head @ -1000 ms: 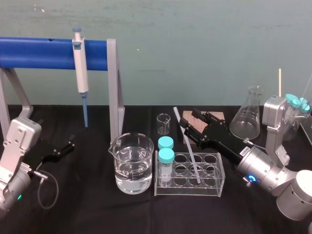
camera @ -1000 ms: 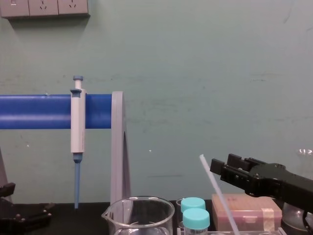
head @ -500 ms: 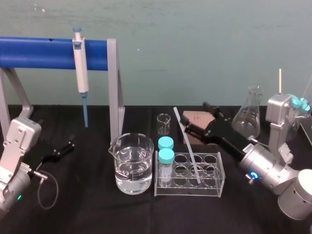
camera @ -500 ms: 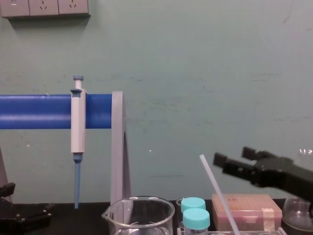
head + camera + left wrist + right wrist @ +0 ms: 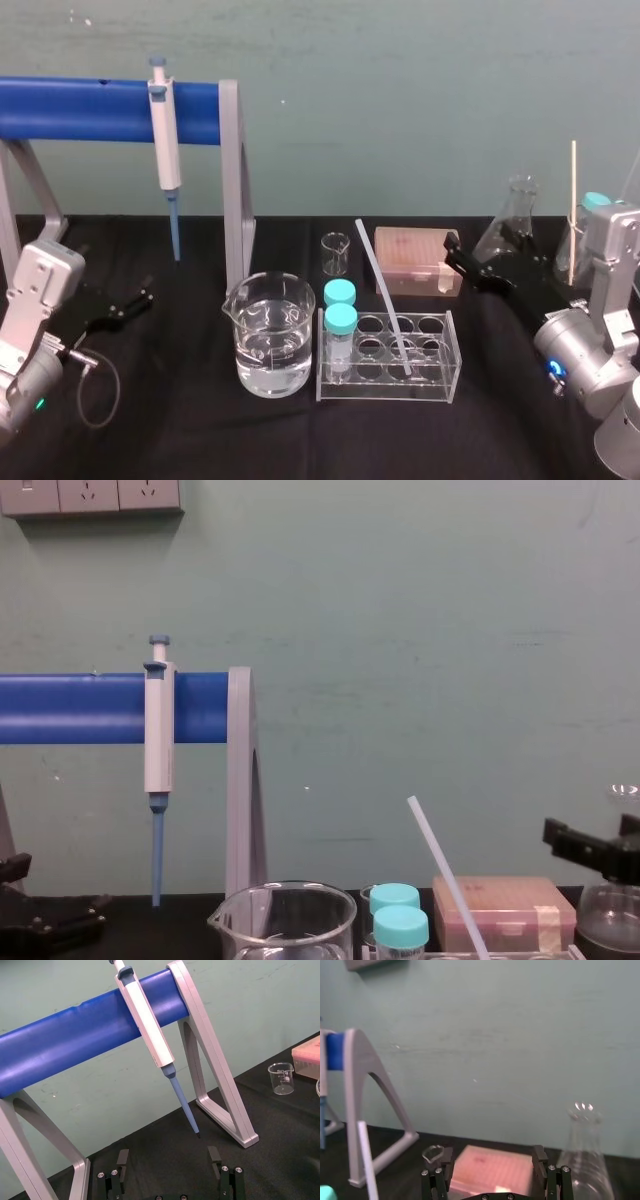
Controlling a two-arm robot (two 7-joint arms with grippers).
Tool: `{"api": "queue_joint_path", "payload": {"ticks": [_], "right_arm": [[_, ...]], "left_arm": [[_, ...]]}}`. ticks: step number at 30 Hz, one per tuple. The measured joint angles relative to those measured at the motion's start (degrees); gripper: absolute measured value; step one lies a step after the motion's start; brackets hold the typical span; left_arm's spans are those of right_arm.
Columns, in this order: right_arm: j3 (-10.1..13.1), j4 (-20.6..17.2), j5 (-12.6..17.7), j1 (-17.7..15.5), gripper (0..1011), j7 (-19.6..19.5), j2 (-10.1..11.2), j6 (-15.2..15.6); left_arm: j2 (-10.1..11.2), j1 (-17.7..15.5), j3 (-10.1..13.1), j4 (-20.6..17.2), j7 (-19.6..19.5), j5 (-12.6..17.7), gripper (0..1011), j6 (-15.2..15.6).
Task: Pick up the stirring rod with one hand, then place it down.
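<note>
- Stirring rod (image 5: 383,290) leans in the clear tube rack (image 5: 385,392). Its lower end sits in one of the rack's wells and its upper end slants up towards the robot's left. Nothing grips it.
- Right end effector (image 5: 455,258) hangs above the table, to the right of the rod and well apart from it, at the corner of the pink box (image 5: 412,258). Its jaws are spread wide and hold nothing. The right wrist view looks out between the two fingers at the box, with the rod off to one side (image 5: 366,1160).
- Left end effector (image 5: 135,300) is parked low on the far left of the table. Its jaws are apart and empty, and it points at the pipette stand.
- Progress, as a judgement: the rod is at rest and free. That fits either a finished put-down or a grasp not yet begun, and these views alone do not settle which. If the lift is yet to come, the right arm is the nearer one and would have to close on the upper, free part of the rod.
- Table (image 5: 180,420): covered in black cloth. A beaker of water (image 5: 268,335) stands just left of the rack, and two teal-capped vials (image 5: 341,320) stand in the rack's left end. A small empty beaker (image 5: 336,254) is behind, and a conical flask (image 5: 510,225) is at the back right.
- A white-and-blue pipette (image 5: 164,150) hangs from the blue bar (image 5: 80,108) of a grey stand at the left.
- Room: plain green wall (image 5: 400,100) close behind the table. The chest view shows wall sockets (image 5: 90,495) high up.
</note>
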Motion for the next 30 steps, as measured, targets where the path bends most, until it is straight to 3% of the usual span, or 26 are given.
{"api": "queue_joint_path", "payload": {"ticks": [6,30], "right_arm": [[0.64,0.64,-1.23,-0.67,1003,-1.06,-0.40,1.19],[0.54,0.47,-1.00,-0.60,1003,-1.04,-0.33,0.94]], "left_arm": [[0.00,0.00,0.00,0.00,0.00,0.00,1000,0.00],[0.00,0.00,0.00,0.00,0.00,0.00,1000,0.00]]}}
